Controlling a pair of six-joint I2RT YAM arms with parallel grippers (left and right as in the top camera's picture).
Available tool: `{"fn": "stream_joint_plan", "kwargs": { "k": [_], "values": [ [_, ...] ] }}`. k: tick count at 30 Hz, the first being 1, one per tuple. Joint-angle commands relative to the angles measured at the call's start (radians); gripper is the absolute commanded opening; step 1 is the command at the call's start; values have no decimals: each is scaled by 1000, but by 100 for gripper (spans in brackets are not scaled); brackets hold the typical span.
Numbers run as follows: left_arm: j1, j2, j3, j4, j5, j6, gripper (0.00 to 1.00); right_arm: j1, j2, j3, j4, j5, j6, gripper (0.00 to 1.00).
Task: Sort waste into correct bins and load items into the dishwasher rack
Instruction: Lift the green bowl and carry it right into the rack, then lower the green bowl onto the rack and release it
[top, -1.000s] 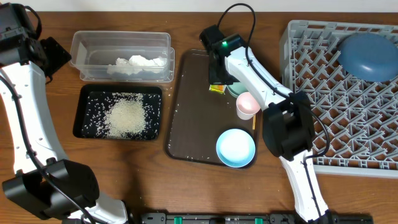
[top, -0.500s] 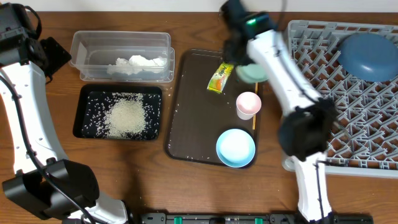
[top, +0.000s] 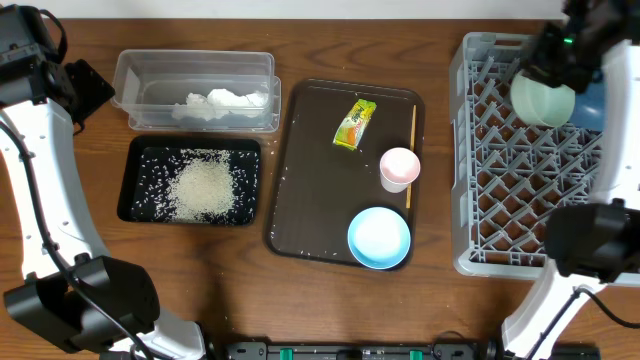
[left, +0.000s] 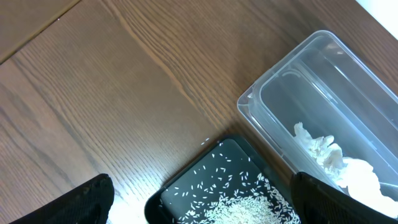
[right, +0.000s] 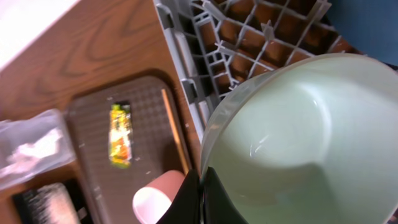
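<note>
**Mint bowl over far rack, R claw pinching its rim**

R claw (right: 200, 186) is clamped on the rim of the mint bowl (top: 543, 98). The bowl is up in the air and tilted, w/ its inside facing the wrist cam. The rack (top: 500, 190) is directly under it, and the plate (top: 592, 105) sits just right of the bowl in the far right corner. So the drop looks like straight down or a bit nearer/left onto free pegs, keeping off the plate. Can't tell if bowl and plate touch. L claw (left: 205, 202) has its fingers spread wide w/ nothing in them. It hangs way over at the left above the tub (left: 323, 106) and black tray (left: 186, 193), so the R arm is the only one near the rack. Wrapper (top: 355, 124), cup (top: 399, 167), blue bowl (top: 379, 238) and stick (top: 411, 155) wait on the brown tray (top: 300, 200).
</note>
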Motion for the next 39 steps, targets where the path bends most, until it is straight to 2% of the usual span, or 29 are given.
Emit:
{"fn": "stream_joint_plan", "kwargs": {
  "k": [1, 10, 17, 21, 26, 39],
  "values": [
    [3, -3, 3, -2, -11, -2, 92, -93, 5, -31, -4, -274, -126, 1],
    [3, -3, 3, -2, -11, -2, 92, -296, 5, -177, -3, -646, -297, 1],
    [3, -3, 3, -2, -11, -2, 93, -370, 5, -371, 49, -878, -436, 1],
    [3, -3, 3, -2, -11, -2, 93, -395, 5, -505, 140, -885, -417, 1],
    [3, -3, 3, -2, -11, -2, 93, -446, 5, -599, 170, -905, -393, 1],
    [3, -3, 3, -2, -11, -2, 93, -548, 4, -636, 122, -817, -393, 1]
  ]
}}
